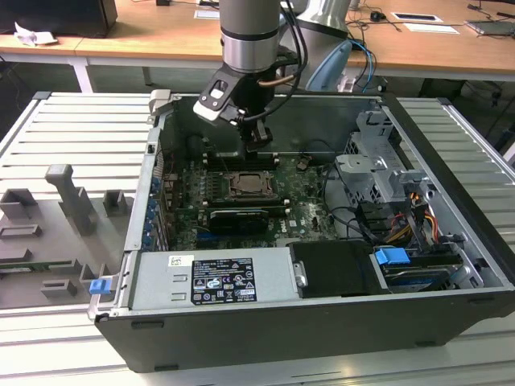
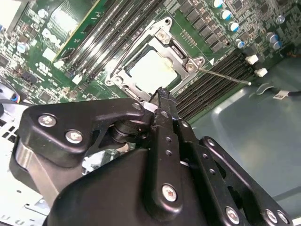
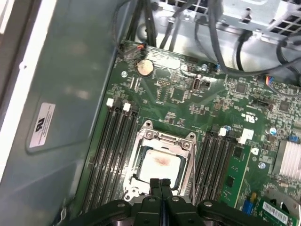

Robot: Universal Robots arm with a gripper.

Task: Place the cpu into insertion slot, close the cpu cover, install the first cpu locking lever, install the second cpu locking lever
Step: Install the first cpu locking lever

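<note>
In the exterior view I see the black steel computer case (image 1: 322, 322) lying open on a ribbed metal table. The green motherboard (image 1: 302, 201) sits flat inside, with a long black expansion card (image 1: 237, 219) and the brushed-silver power supply (image 1: 161, 281) nearer the camera. The arm (image 1: 249, 32) comes straight down into the case. Its gripper (image 1: 257, 149) points downward and hangs just above the far edge of the socket, where the cpu (image 1: 248, 185) sits.

In the second wrist view the chip shows as a pale, matte square seated in its slot. It is framed by the cpu cover (image 2: 122, 75) — thin, bright stamped metal with a cut-out centre, lying around the chip. A thin wire lever (image 2: 225, 76) angles out from one corner of the socket, across the ribbed black memory slots (image 2: 108, 37). The black fingers (image 2: 164, 122) are pressed together, and their tip is close over the frame's edge. I cannot tell whether it touches.

In the first wrist view the fingertips meet in a single seam with nothing visible between them — poised over the socket's near edge. The chip's top carries a faint reddish smudge. A round, shiny coin cell (image 3: 145, 67) sits farther along the board.
</note>
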